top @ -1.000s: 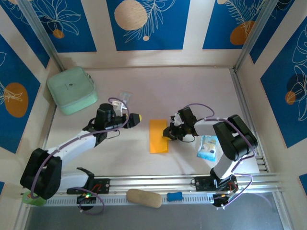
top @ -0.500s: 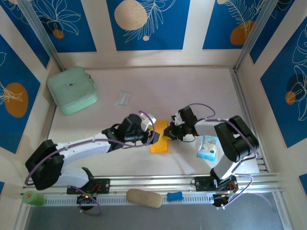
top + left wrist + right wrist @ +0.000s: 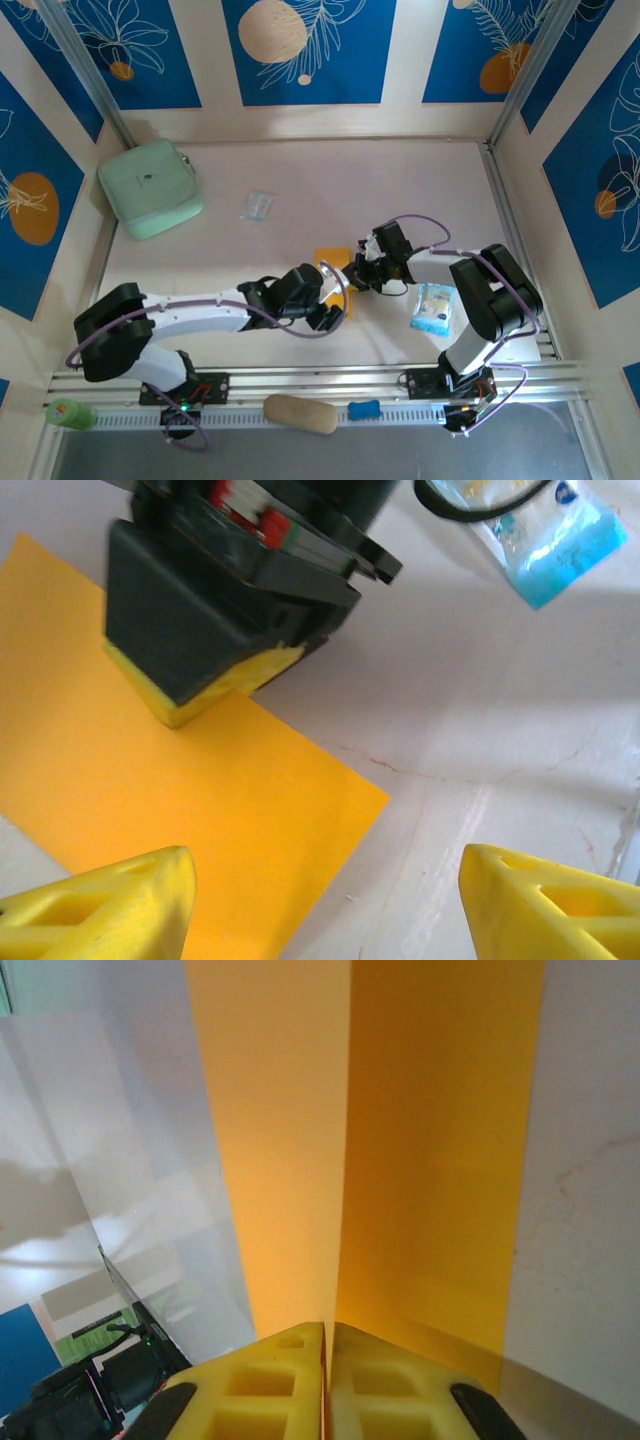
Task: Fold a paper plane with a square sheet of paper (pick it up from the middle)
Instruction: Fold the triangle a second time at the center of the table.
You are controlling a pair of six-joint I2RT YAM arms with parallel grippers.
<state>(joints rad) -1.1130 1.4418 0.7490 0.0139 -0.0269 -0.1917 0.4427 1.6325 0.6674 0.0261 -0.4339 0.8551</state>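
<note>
Pale tabletop (image 3: 300, 180), blue walls (image 3: 350, 60): right fingers (image 3: 250, 1400) pinch the square sheet of paper (image 3: 290, 1140), left fingers (image 3: 110, 910) spread.

We see a pale, off-white desk (image 3: 400, 180) boxed in by walls (image 3: 310, 50) of blue panels with white leaf outlines and orange and beige discs, split by cream strips. Slanting metal posts (image 3: 85, 70) stand in the back corners. A ribbed aluminium rail (image 3: 320, 382) lines the near edge. The light is even and the shadows are soft.
</note>
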